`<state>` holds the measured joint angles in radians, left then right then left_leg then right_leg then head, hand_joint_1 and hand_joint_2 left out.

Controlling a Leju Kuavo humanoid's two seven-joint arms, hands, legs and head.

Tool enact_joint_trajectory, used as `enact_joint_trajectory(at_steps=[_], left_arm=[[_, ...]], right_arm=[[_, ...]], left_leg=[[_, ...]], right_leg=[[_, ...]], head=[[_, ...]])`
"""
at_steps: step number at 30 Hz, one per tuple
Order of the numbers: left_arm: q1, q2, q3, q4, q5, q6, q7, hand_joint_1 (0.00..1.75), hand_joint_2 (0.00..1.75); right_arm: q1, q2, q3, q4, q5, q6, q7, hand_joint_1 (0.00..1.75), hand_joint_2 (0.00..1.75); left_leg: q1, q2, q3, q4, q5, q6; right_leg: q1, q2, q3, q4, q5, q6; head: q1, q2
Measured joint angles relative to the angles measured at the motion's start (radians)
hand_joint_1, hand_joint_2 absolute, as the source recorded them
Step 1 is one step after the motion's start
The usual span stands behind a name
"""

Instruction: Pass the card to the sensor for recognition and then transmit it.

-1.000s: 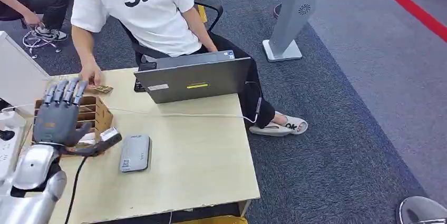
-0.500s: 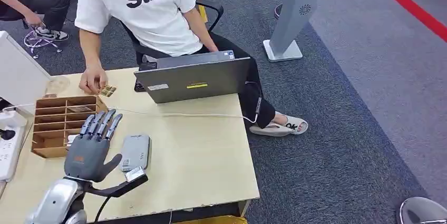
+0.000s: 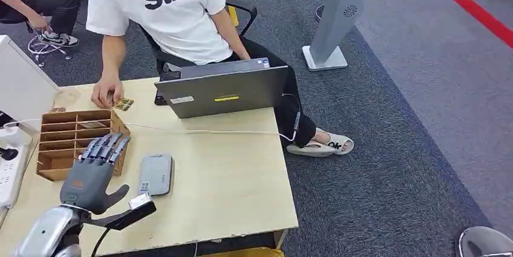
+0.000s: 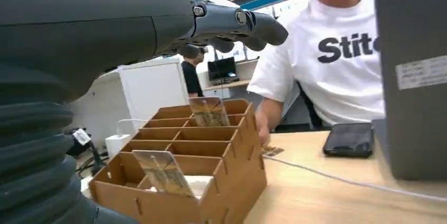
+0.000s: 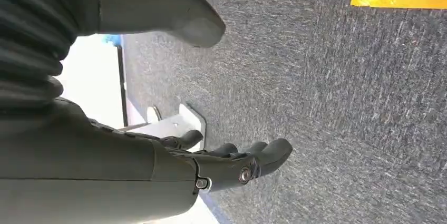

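Note:
My left hand point(image 3: 92, 175) hovers flat over the table's front left, holding nothing, its fingertips point(image 3: 107, 144) at the near corner of the brown cardboard organizer point(image 3: 47, 118). In the left wrist view a patterned card point(image 4: 160, 171) stands tilted in a near compartment of the organizer point(image 4: 232, 145), and another card point(image 4: 209, 111) stands in a far one. The grey card sensor point(image 3: 155, 174) lies flat just right of my hand. A person's hand point(image 3: 105, 95) rests by a small card point(image 3: 124, 104) on the table. My right hand point(image 5: 232, 166) hangs over the carpet, holding nothing, fingers loosely apart.
A grey laptop point(image 3: 222, 91) stands open at the table's far side with a white cable point(image 3: 205, 131) running across the table point(image 3: 236, 178). A dark phone point(image 4: 348, 139) lies by the laptop. A white power strip point(image 3: 8, 166) sits at the left edge. A seated person point(image 3: 163, 9) faces the table.
My left hand moved from above the organizer toward the table's front beside the sensor, then drifted back left so its fingertips reach the organizer's corner. The person's arm shifted slightly.

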<state>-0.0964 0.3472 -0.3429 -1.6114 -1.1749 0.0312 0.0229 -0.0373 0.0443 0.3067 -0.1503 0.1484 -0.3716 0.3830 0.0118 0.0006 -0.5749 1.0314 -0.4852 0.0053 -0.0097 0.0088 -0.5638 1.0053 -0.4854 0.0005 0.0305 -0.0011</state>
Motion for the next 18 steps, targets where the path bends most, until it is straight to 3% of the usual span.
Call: enact_joint_trajectory(at_steps=[8,18], left_arm=[[-0.026,0.024,0.044,0.034,-0.001,-0.036,0.015,0.00,1.75],[-0.086,0.021,0.072,0.143,-0.028,-0.041,0.037,0.00,1.75]], right_arm=[[0.003,0.004,0.000,0.000,0.005,-0.002,-0.001,0.00,1.75],[0.003,0.005,0.000,0.000,0.011,0.011,0.000,0.00,1.75]], left_leg=[[0.000,0.000,0.000,0.000,0.000,0.000],[0.000,0.000,0.000,0.000,0.000,0.000]], right_leg=[[0.000,0.000,0.000,0.000,0.000,0.000],[0.000,0.000,0.000,0.000,0.000,0.000]], head=[[0.000,0.000],[0.000,0.000]])
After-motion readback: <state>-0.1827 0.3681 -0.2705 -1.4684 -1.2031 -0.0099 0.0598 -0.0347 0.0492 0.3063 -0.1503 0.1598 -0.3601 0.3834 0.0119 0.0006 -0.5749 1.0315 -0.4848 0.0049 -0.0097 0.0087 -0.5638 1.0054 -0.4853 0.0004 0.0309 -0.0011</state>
